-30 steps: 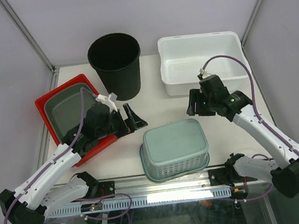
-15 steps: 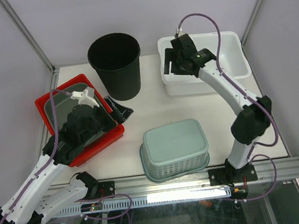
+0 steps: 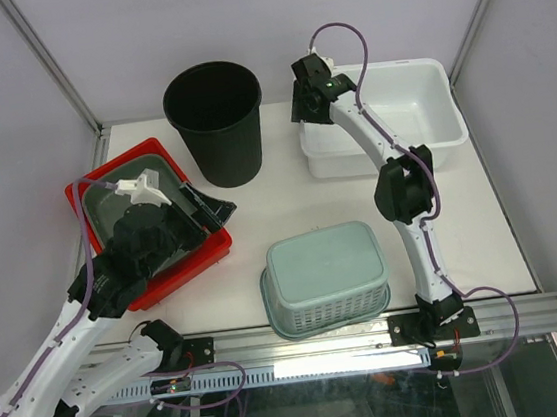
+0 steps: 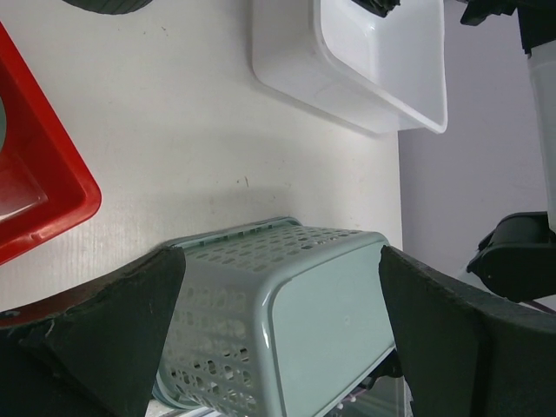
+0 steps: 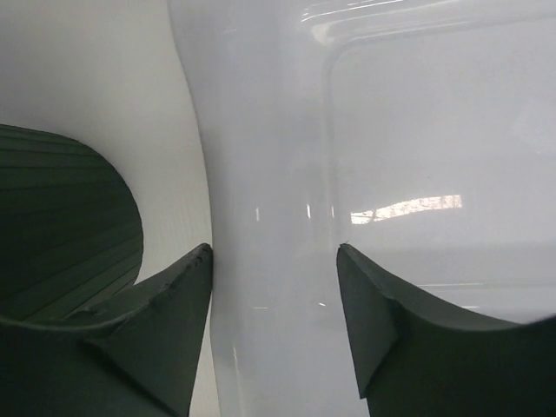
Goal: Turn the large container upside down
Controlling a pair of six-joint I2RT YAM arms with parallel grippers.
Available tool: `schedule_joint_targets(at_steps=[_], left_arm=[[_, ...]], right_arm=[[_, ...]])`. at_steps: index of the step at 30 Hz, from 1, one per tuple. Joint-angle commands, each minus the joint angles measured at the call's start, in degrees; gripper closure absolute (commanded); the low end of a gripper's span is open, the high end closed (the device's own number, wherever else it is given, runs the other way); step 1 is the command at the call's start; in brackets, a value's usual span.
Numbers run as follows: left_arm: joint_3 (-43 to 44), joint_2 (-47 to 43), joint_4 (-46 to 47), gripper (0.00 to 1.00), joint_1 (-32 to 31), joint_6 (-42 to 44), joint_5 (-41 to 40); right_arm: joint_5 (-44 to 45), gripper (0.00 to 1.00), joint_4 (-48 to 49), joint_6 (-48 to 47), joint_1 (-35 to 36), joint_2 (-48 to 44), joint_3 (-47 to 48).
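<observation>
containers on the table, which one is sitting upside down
The pale green slotted basket, at the front: its flat base faces up. The black bucket, white tub and red tray all sit mouth up.

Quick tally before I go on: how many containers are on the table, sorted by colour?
Black: 1, the bucket
White: 1, the tub
Red: 1, the outer tray
Pale green: 1, the basket, lying upside down
Grey-green: 1, the inner tray, nested in the red one
Total: 5 containers
</observation>
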Motion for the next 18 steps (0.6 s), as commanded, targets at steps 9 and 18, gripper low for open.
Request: schedule_joint_targets(at_steps=[9,18], left_arm=[[-0.1,1.1,2.0,0.01,-0.2,-0.5,-1.2],[1.2,2.3,3.4,0.01,-0.2,1.3,1.5]], right_arm=[[-7.5,0.56,7.4,-0.8,-2.0,-2.3,0.2],[-7.0,0.52,7.5,-0.7,-2.1,3.6,2.0]])
